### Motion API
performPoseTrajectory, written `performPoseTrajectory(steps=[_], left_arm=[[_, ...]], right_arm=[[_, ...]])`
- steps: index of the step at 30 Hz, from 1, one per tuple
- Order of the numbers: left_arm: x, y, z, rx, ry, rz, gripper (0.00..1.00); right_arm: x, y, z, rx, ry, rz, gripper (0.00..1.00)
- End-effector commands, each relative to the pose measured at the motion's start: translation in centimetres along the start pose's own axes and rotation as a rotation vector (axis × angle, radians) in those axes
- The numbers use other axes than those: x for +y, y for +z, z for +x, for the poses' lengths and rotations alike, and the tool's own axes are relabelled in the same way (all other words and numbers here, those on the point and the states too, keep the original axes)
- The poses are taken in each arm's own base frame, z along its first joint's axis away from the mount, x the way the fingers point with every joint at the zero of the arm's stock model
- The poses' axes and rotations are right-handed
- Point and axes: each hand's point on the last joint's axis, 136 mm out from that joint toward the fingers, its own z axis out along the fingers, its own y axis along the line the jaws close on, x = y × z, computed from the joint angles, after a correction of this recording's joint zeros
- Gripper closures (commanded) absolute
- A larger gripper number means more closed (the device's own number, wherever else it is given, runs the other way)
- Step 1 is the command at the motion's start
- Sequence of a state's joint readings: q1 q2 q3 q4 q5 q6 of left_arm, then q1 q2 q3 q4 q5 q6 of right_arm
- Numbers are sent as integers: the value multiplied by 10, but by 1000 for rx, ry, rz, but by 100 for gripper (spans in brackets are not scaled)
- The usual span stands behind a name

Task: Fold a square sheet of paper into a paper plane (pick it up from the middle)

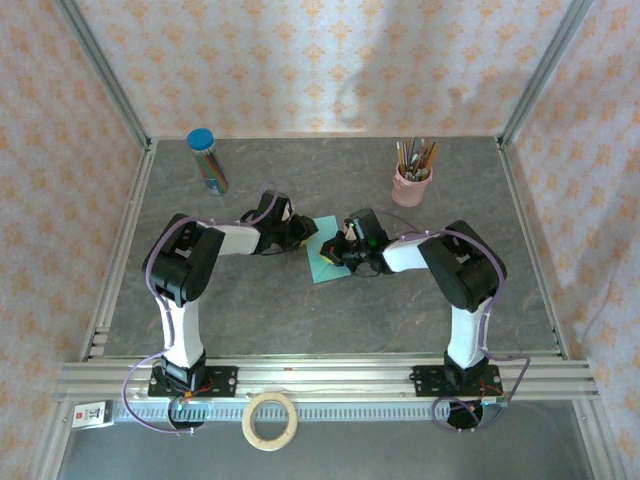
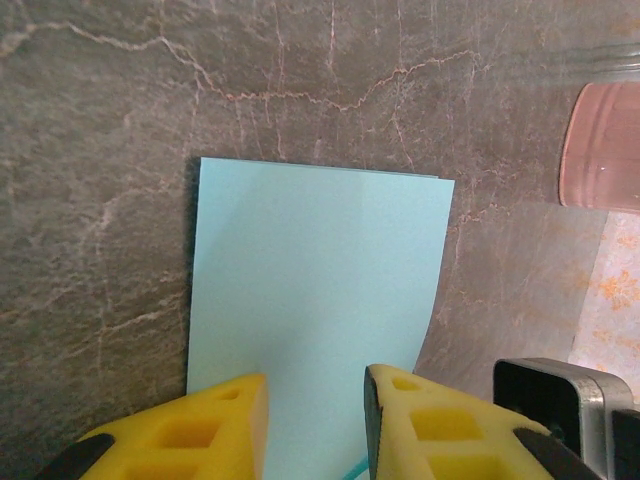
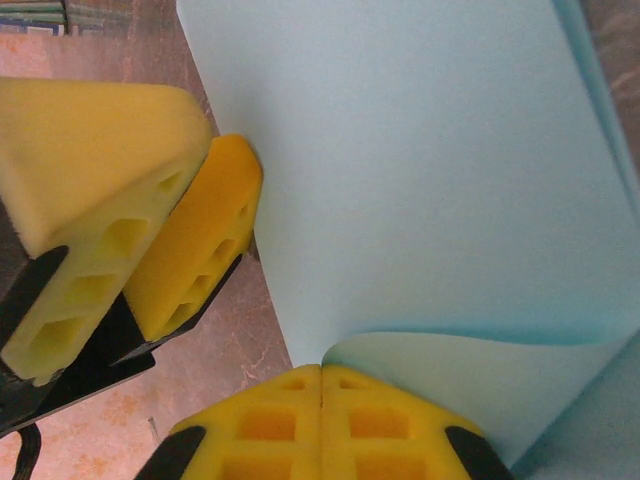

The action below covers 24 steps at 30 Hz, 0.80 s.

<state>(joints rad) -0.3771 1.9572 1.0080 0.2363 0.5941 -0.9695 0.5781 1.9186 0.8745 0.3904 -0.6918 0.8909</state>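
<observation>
Right gripper (image 3: 320, 392): yellow foam tips pressed flat together on a curled-over margin of the square sheet of paper (image 2: 310, 270). The flap rolls up from the flat part into the pinch. I read this as a real grip.

Left gripper (image 2: 315, 420): jaws part-open, with a clear gap and turquoise showing through it. Tips sit at the sheet's edge, with no hold evident.

Sheet: mid-table, nearer the arm bases than the pink cup (image 1: 412, 185) and to its left. Both grippers meet over it.

Step, as judged: an early fold, with the flap lifted but not creased. The next move calls for carrying the flap across, matching the edges, then pressing along the bend while the left tips pin the flat part.

Materials: thin, matte, limp paper with straight edges. The finger pads are soft and honeycombed. The table (image 2: 100, 150) is dark, veined and stone-look, and likely slick under the paper.
</observation>
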Motion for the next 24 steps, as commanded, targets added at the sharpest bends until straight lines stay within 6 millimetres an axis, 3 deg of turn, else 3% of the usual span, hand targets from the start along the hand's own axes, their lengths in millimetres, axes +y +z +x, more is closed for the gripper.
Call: performPoseTrajectory(steps=[1, 12, 24], left_arm=[[43, 11, 26, 75, -39, -115, 70], [44, 11, 27, 76, -38, -117, 70], [29, 5, 21, 62, -22, -92, 70]], right_arm=[[1, 6, -4, -15, 1, 1, 100], [-5, 8, -2, -10, 12, 15, 100], [-20, 10, 0, -8, 46, 59, 100]])
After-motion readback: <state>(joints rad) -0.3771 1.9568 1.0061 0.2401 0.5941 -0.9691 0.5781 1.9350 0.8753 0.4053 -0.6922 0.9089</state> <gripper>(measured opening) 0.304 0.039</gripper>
